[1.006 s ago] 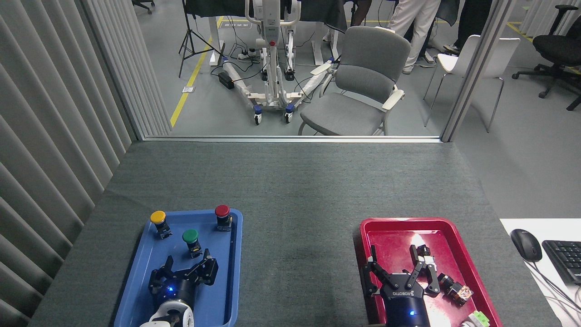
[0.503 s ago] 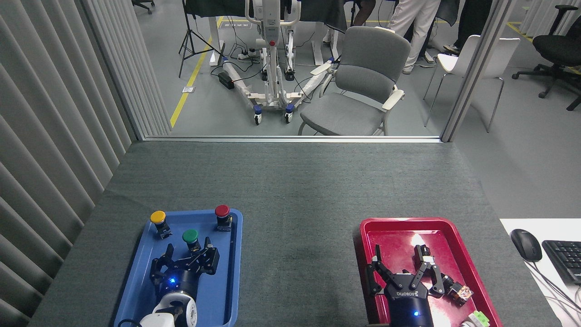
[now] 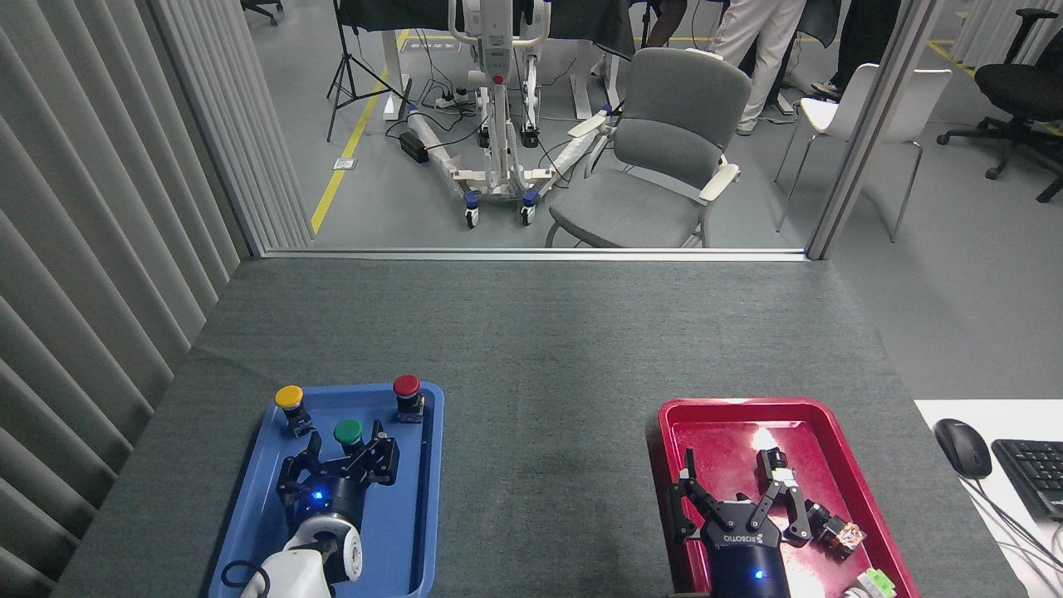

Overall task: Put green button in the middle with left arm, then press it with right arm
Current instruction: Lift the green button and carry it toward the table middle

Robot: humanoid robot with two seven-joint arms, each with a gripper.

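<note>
My left gripper (image 3: 345,453), fingers spread, seems to straddle the green button (image 3: 348,432) near the blue tray's (image 3: 249,498) far edge; grasp, placing, pressing remain. Right gripper (image 3: 735,502) open.

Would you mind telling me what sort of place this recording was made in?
Probably a robotics lab or test room: a cloth-covered table with trays of parts, a wheeled equipment stand with loose cables, and office chairs beyond.

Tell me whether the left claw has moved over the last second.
Yes. The left claw has moved forward over the blue tray, toward the green button; its open fingers now flank the button, which has not shifted.
</note>
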